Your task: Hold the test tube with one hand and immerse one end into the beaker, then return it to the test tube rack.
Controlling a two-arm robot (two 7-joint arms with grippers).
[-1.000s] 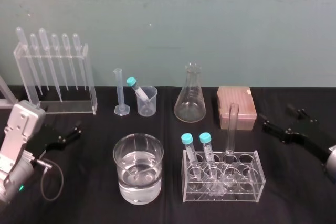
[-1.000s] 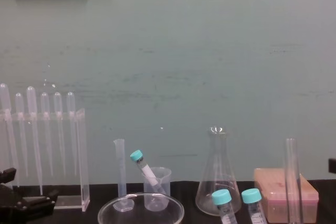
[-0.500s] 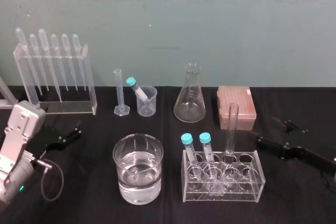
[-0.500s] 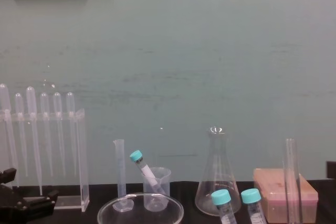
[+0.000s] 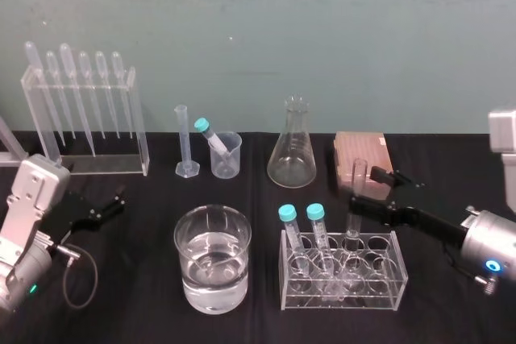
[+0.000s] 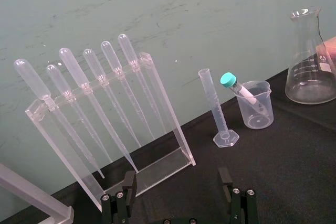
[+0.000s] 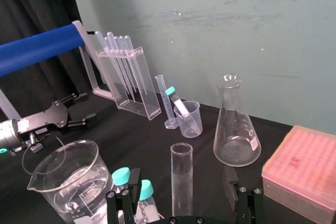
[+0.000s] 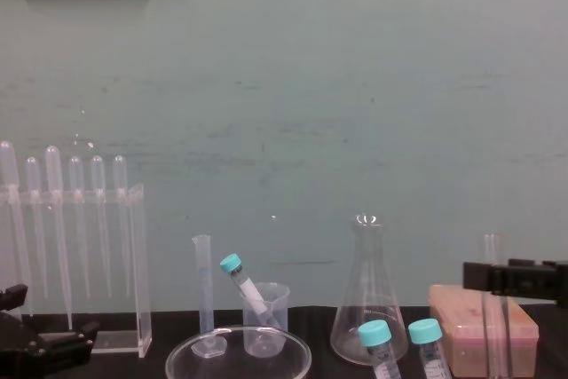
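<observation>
Test tube (image 5: 359,173) upright in the rack (image 5: 387,283), right gripper (image 5: 368,188) around it.
Left gripper (image 5: 113,201) is parked at far left, fingers apart; the right gripper's fingers flank the tube's upper part, spread wide, a gap on each side.

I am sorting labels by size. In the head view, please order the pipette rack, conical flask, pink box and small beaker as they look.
1. pipette rack.
2 and 3. conical flask and pink box look about alike; the open right gripper covers a box corner.
4. small beaker.
</observation>
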